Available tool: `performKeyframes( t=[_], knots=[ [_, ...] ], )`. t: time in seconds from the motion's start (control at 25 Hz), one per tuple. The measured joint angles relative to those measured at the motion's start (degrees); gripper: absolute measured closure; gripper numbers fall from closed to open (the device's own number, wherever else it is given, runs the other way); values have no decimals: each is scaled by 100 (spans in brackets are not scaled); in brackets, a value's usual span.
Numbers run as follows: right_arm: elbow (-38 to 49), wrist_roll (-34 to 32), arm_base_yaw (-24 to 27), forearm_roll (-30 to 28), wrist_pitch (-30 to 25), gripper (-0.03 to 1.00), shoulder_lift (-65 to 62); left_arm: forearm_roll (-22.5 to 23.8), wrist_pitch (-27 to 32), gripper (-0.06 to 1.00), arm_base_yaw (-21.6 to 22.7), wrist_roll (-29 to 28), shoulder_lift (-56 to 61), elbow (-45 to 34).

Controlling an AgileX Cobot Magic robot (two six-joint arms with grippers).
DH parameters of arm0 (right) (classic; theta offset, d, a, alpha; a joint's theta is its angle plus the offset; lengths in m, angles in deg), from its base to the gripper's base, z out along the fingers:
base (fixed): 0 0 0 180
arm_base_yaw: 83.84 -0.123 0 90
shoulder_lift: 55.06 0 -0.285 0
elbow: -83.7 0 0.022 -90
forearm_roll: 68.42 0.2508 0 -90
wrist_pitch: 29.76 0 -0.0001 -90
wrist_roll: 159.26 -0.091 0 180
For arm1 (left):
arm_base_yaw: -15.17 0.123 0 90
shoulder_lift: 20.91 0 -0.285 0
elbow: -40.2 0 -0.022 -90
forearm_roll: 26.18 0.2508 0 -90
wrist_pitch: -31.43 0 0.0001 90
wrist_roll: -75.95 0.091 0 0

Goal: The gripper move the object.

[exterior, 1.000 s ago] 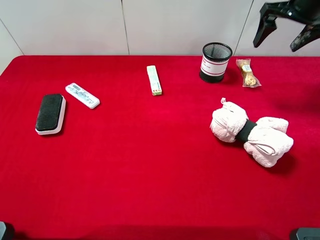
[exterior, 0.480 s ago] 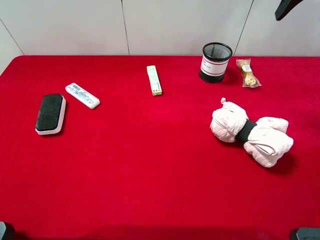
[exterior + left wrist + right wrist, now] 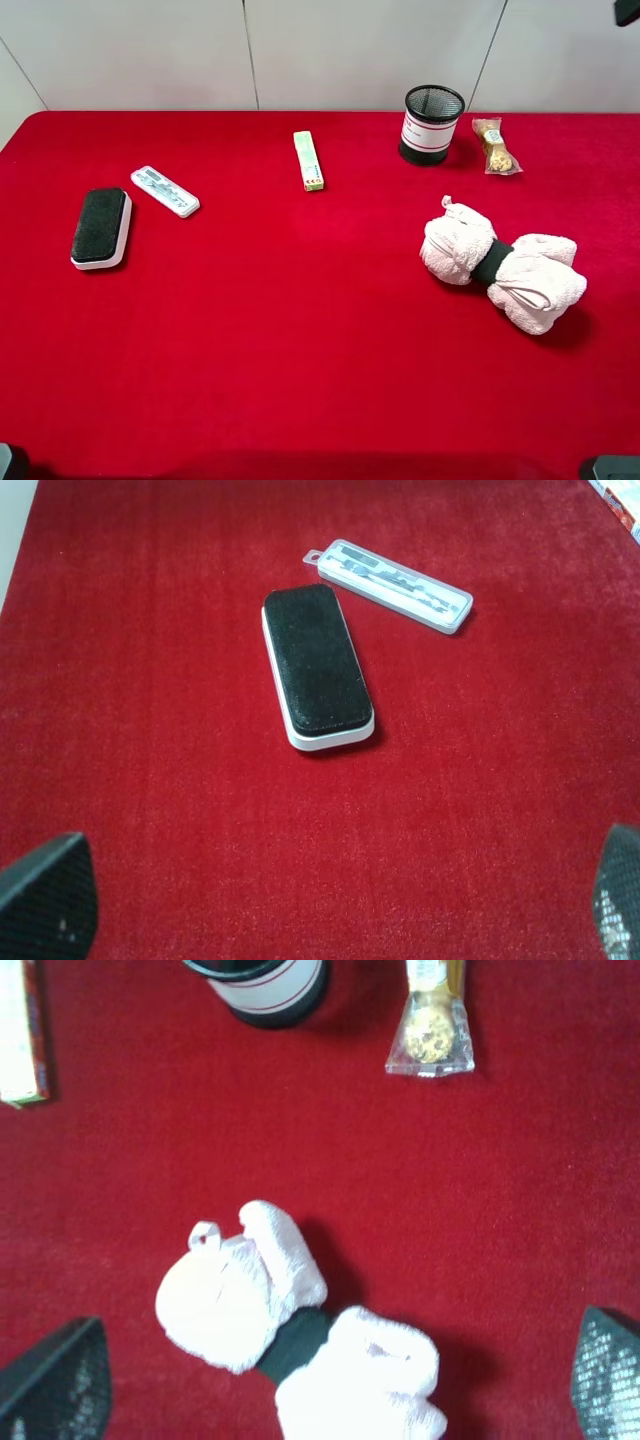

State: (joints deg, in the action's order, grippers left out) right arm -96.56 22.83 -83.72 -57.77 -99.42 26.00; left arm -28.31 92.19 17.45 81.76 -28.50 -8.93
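**Both grippers held wide above the red cloth**

Here's the red cloth [image 3: 300,330], a soft, napped fabric covering the whole table. On the right side lies the pink towel [image 3: 505,270], a plush, fluffy bundle cinched at its waist by a black band [image 3: 491,264], with a small loop at one end. The right gripper [image 3: 320,1385] hangs above it, jaws spread wide; only the two dark, cross-hatched fingertips [image 3: 55,1380] show at the frame corners, neither touching the towel.

Behind the towel stands a black mesh cup [image 3: 432,123], round, with a white label edged in dark red; the writing is too small to read. Just beside it, a clear crinkly wrapper [image 3: 494,146] holds a golden round sweet.

Mid-table, a slim pale-green box [image 3: 309,160], print unreadable.

Over on the left: an eraser [image 3: 317,667], a rounded white block with a black felt top, and near it a clear plastic case [image 3: 390,585], contents hard to make out. The left gripper [image 3: 330,900] is open wide too, fingertips cut off at the frame's edge.
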Motion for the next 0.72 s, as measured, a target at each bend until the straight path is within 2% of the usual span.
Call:
performKeyframes(
  t=[0.72],
  knots=[
    [1941, -11, 0, 1, -16, 27, -3637, 0, 0, -4, 0, 0, 0, 0]
  ],
)
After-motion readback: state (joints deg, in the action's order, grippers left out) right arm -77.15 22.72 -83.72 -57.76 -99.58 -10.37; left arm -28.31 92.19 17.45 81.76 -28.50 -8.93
